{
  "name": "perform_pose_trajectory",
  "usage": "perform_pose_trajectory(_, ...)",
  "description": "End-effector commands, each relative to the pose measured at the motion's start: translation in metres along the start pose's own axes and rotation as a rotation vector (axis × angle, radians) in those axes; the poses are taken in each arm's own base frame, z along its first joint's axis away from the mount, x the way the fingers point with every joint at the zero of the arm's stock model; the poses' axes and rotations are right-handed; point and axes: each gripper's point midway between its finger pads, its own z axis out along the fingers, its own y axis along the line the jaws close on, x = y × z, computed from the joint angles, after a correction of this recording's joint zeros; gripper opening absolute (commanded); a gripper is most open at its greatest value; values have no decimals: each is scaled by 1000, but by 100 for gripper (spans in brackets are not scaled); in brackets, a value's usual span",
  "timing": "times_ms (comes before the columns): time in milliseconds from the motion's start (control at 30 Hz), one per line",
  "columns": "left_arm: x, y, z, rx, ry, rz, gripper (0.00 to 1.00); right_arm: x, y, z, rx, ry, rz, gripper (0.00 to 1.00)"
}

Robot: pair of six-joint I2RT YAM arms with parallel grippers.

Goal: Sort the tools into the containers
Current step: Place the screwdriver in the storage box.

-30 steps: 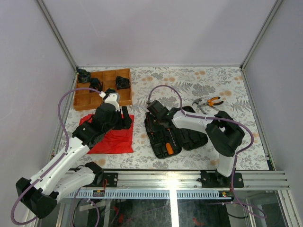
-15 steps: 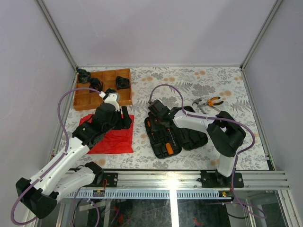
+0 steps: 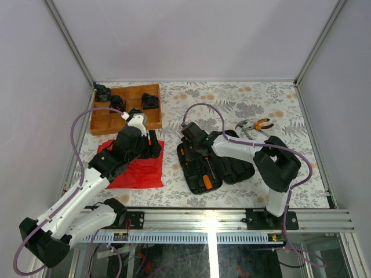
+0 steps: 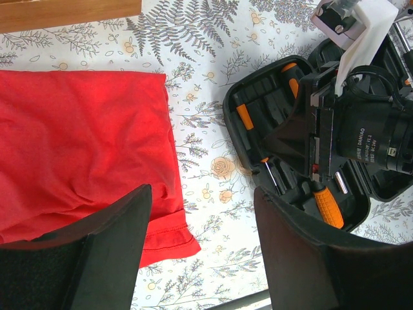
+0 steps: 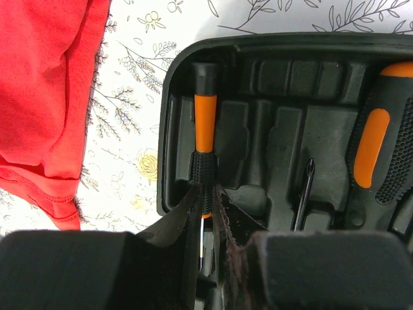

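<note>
The right jaws pinch nearly closed on the slim orange-and-black screwdriver (image 5: 205, 123), lying in the nine o'clock slot of the black moulded plastic case (image 5: 290, 45); the left jaws gape empty. Gripped near one end, it may pivot and jam

Left gripper (image 4: 201, 194): fingers spread wide at near edge, nothing between. Red cloth (image 4: 77, 135) left. Wooden tray (image 4: 64, 11) edge far left. Open black tool case (image 4: 230, 106) right, on floral table cover (image 4: 206, 58). Orange-black screwdriver (image 4: 244, 117) in case's left slot. Right arm (image 4: 368, 139) over case.

Orange screwdriver (image 5: 205, 123), black case (image 5: 169, 129) (red cloth (image 5: 45, 84))
</note>
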Motion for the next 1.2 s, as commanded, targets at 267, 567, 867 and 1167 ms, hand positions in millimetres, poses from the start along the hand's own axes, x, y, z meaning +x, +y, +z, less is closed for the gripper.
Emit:
perform_pose_trajectory(267, -5, 2, 2, -13, -14, 13, 64, -7, 6, -2, -26, 3, -19, 15)
perform_pose_trajectory(567, -1, 5, 6, -28, 4, 16, 64, 7, 3, 8, -18, 79, -43, 13)
perform_pose_trajectory(867, -1, 6, 6, -33, 9, 10, 64, 20, -13, 11, 72, 145, -58, 2)
perform_pose_trajectory(1167, 3, 13, 9, -62, 29, -7, 64, 61, -48, 23, 296, 314, -127, 0)
